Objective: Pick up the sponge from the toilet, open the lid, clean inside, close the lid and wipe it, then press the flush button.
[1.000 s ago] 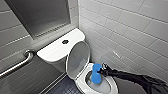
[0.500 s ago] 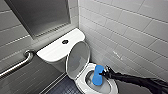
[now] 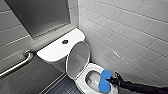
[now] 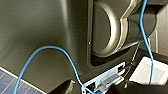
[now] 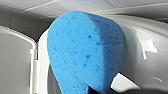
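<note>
In the head view, your right gripper (image 3: 111, 80) is clamped on the sponge (image 3: 105, 80), pinching it at the middle of its right edge. The arm comes in from the lower right. The sponge sits over the right side of the toilet (image 3: 82, 83) bowl, covering part of the rim there. Its long axis runs from far to near in the picture, with the far end tipped a bit toward the tiled wall (image 3: 130, 32) and its broad blue face up toward the camera. The lid (image 3: 78, 59) is up, nearly upright, with its grey underside facing the bowl and its back against the tank. The flush button (image 3: 65, 41) sits at the centre of the tank top, well apart from the sponge. A grab bar (image 3: 23, 61) is on the left wall.

In the left wrist view, you see the robot's own dark panel and a blue cable (image 4: 62, 53) looping across it. For your left gripper (image 4: 100, 91), I can't tell its state.

In the right wrist view, the sponge is large and close, its rounded end pointing away from the camera. The white bowl wall is just behind it and the lid's grey underside is off to one side. I can't tell whether it touches the ceramic.
</note>
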Motion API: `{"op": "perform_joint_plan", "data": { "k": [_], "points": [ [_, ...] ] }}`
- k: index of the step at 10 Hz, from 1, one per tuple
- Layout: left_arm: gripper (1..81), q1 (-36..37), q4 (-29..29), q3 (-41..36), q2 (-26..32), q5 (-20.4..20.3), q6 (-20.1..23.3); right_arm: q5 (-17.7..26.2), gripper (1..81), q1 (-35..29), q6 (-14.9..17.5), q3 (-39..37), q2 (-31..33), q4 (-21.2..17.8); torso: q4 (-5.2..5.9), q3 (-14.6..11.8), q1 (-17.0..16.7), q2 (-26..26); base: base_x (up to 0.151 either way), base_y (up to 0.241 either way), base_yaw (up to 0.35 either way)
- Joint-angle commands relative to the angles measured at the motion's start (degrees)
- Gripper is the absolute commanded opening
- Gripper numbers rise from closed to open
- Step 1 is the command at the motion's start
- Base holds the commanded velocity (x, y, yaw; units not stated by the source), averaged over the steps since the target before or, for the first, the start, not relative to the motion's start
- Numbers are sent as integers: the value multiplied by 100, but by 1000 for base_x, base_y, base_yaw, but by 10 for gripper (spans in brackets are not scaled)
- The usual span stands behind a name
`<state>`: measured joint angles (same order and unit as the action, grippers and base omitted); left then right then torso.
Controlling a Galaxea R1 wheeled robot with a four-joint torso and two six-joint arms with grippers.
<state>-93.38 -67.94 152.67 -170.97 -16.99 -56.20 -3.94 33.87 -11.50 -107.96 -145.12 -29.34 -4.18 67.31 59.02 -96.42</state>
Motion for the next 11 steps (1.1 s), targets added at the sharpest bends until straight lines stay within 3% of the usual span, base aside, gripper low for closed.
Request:
{"op": "perform_joint_plan", "data": {
  "k": [1, 5, 9, 11],
  "points": [
    [811, -308, -106, -27, -43, 205, 21, -292, 10, -148, -37, 742, 622, -159, 0, 0, 0, 0, 0, 0, 0],
    [811, -300, -114, -27, -95, 205, 74, -1143, 10, 714, -19, 1726, 1464, -142, 0, 0, 0, -2, 0, 0, 0],
    [811, -308, -114, -27, -104, 188, 74, -2032, 10, 1918, 16, 2149, 1483, -98, 0, -2, 0, -5, 0, 0, 0],
    [811, -300, -114, -27, -122, 188, 109, -2208, 10, 2462, 51, 2395, 1588, -72, 0, -2, 0, -9, 0, 0, 0]
  ]
}}
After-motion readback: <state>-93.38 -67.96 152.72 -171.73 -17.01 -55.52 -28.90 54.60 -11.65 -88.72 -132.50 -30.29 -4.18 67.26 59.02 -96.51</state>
